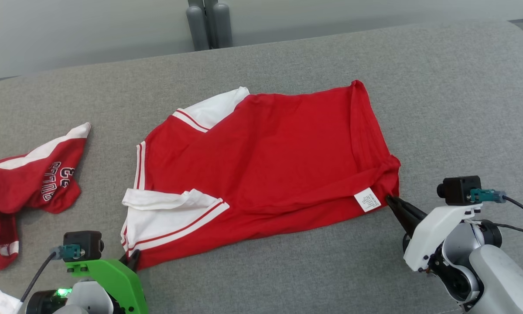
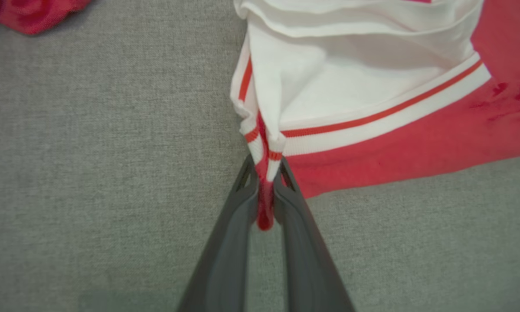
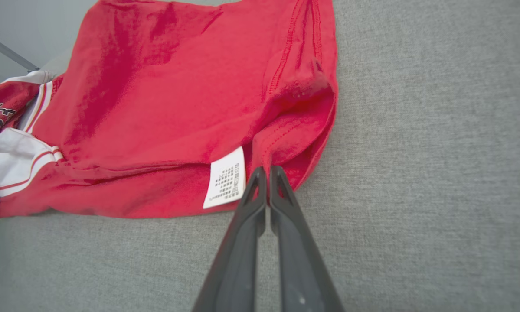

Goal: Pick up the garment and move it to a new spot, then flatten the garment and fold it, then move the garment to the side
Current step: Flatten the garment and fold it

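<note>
Both clamped on garment [image 1: 278, 152]: left claw [image 2: 265, 167], right claw [image 3: 266, 171]; neighbouring shirt [image 1: 30, 179] cropped

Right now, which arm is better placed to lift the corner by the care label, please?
Right: right gripper is shut on the garment beside the label; left gripper holds the striped white end.

Looked like a plain test room: grey fabric-covered surface [image 1: 440, 87], bare pale wall [image 1: 69, 30] and grey posts [image 1: 210, 24] at 12 o'clock.
</note>
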Motion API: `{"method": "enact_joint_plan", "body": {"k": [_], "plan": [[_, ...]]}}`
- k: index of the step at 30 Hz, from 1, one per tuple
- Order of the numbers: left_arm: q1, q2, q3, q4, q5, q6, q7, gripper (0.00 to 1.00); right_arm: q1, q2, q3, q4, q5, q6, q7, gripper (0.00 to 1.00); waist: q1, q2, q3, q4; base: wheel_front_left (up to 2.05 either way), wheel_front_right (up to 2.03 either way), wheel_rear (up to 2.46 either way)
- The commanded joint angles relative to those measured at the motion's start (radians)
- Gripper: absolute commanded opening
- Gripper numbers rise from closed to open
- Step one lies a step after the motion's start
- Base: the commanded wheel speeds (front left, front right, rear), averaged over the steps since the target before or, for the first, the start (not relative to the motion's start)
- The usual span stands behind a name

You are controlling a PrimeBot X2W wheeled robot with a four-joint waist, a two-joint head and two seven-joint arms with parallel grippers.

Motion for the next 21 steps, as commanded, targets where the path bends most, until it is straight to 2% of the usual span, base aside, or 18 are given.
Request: {"method": "enact_joint_plan", "body": {"k": [1, 6, 13, 21], "plan": [[0.014, 0.016, 0.004, -0.011, -0.008, -0.004, 0.007, 0.0, 0.021, -0.011, -0.005, -0.01, 0.012, 0.0, 0.009, 0.0, 0.0, 0.0, -0.01, 0.005, 0.0, 0.0, 0.0], [0.047, 0.059, -0.006, -0.078, -0.026, -0.007, 0.042, 0.0, 0.076, -0.06, -0.014, -0.064, 0.06, 0.0, 0.069, 0.0, 0.0, 0.0, -0.027, 0.017, 0.0, 0.0, 0.0], [0.12, 0.136, -0.01, -0.205, -0.05, 0.027, 0.091, 0.0, 0.188, -0.118, -0.08, -0.151, 0.111, 0.0, 0.194, 0.0, 0.0, 0.0, -0.03, 0.016, 0.0, 0.0, 0.0], [0.182, 0.193, -0.027, -0.294, -0.084, 0.072, 0.151, 0.0, 0.276, -0.098, -0.179, -0.203, 0.11, 0.0, 0.358, 0.0, 0.0, 0.0, -0.021, 0.007, 0.0, 0.0, 0.0]]}}
